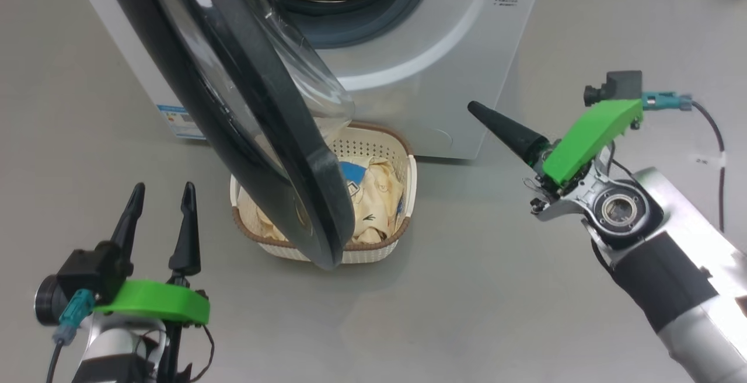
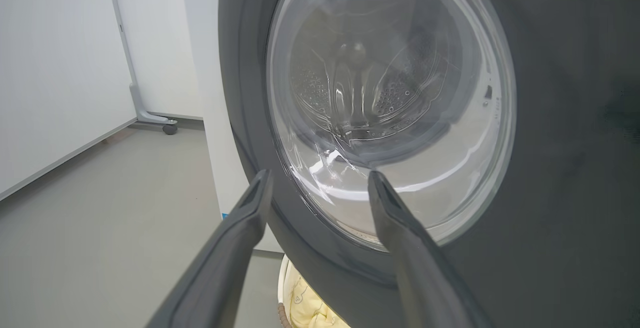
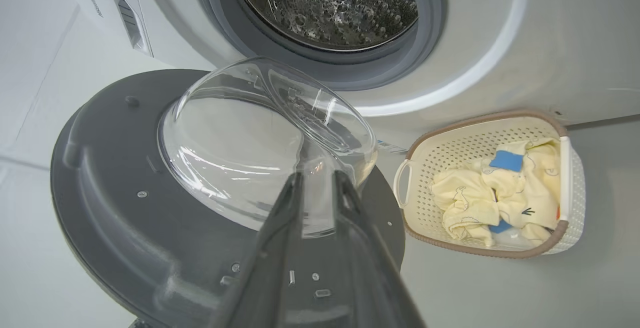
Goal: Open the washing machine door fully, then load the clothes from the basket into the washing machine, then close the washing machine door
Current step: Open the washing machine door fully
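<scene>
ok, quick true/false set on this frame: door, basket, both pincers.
1. The clothes lie in the basket. True.
2. The washing machine door is shut. False: it stands open, hanging over the basket in the head view.
3. The left pincer is open and holds nothing. True.
4. The right pincer grips the door's rim. False: it is shut, apart from the door, empty.
5. Some clothes are in the drum. False: the visible part of the drum is bare.
</scene>
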You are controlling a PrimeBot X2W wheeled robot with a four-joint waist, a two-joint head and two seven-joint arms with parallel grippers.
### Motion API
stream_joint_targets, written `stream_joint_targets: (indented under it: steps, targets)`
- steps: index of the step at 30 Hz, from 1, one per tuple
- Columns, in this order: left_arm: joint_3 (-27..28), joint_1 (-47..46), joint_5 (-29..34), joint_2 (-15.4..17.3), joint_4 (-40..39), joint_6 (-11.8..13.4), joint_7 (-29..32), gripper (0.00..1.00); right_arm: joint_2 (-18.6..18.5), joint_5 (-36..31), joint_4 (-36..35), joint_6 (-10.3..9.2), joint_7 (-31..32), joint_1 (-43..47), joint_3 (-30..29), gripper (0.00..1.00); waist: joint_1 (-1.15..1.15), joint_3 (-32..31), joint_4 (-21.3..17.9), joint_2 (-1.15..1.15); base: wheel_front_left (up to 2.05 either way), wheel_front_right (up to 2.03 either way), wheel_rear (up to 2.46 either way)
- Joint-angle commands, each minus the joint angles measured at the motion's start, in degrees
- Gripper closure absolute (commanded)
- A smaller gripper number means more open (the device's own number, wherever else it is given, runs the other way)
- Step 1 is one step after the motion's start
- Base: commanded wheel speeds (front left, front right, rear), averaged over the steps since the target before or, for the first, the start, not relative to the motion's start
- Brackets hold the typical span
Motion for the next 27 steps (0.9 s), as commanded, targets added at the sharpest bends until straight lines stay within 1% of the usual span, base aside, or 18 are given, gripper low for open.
stream_joint_targets:
  steps: [1, 3, 4, 6, 10, 11, 15, 17, 21, 24, 27]
  targets:
    - [2.58, -0.35, -0.36, 1.92, -2.18, 0.17, -0.63, 0.0, -1.26, -2.78, -3.24, -0.14, -3.39, 0.58, -0.36, 0.0, 0.0, -0.99, -1.06, 0.0, 0.0, 0.0, 0.0]
    - [2.96, 0.24, -0.75, 1.95, -2.36, 0.21, -0.63, 0.0, -1.72, -4.66, -4.82, -0.14, -6.85, 2.38, -1.06, 0.0, 0.0, -1.54, -1.67, 0.0, 0.0, 0.0, 0.0]
    - [3.08, 0.51, -0.84, 2.0, -2.39, 0.25, -0.63, 0.0, -2.55, -6.96, -5.54, -0.14, -8.63, 2.99, -0.84, 0.0, 0.0, -1.77, -1.97, 0.0, 0.0, 0.0, 0.0]
    - [3.27, 0.98, -0.99, 2.06, -2.53, 0.35, -0.63, 0.0, -3.14, -9.8, -6.5, -0.14, -11.82, 4.78, -0.99, 0.0, 0.0, -2.15, -2.61, 0.0, 0.0, 0.0, 0.0]
    - [3.48, 1.87, -1.14, 1.98, -2.86, 0.65, -0.63, 0.0, -4.63, -17.83, -7.84, -0.14, -19.24, 7.63, -1.27, 0.0, 0.0, -2.62, -3.71, 0.0, 0.0, 0.0, 0.0]
    - [3.48, 1.87, -1.14, 1.98, -2.86, 0.65, -0.63, 0.0, -4.63, -17.83, -7.84, -0.14, -19.24, 7.63, -1.27, 0.0, 0.0, -2.62, -3.71, 0.0, 0.0, 0.0, 0.0]
    - [3.56, 2.61, -1.24, 1.88, -3.19, 0.82, -0.63, 0.0, -5.78, -26.84, -8.03, -0.14, -25.48, 10.7, -1.28, 0.0, 0.0, -2.95, -4.38, 0.0, 0.0, 0.0, 0.0]
    - [3.62, 3.09, -1.3, 1.83, -3.49, 0.89, -0.63, 0.0, -6.01, -31.41, -8.1, -0.14, -28.18, 12.14, -2.56, 0.0, 0.0, -3.19, -4.61, 0.0, 0.0, 0.0, 0.0]
    - [4.06, 4.57, -1.56, 1.84, -4.69, 1.2, -0.63, 0.0, -6.13, -43.09, -9.65, -0.14, -30.39, 14.94, -5.73, 0.0, 0.0, -3.57, -5.2, 0.0, 0.0, 0.0, 0.0]
    - [4.24, 5.61, -1.56, 1.97, -5.6, 1.47, -0.63, 0.0, -5.18, -50.74, -11.16, -0.14, -30.74, 17.97, -9.82, 0.0, 0.0, -3.94, -5.38, 0.0, 0.0, 0.0, 0.0]
    - [4.41, 7.01, -1.57, 1.85, -6.9, 1.86, -0.63, 0.0, -3.39, -57.37, -12.95, -0.14, -30.81, 21.24, -14.31, 0.0, 0.0, -4.3, -5.49, 0.0, 0.0, 0.0, 0.0]
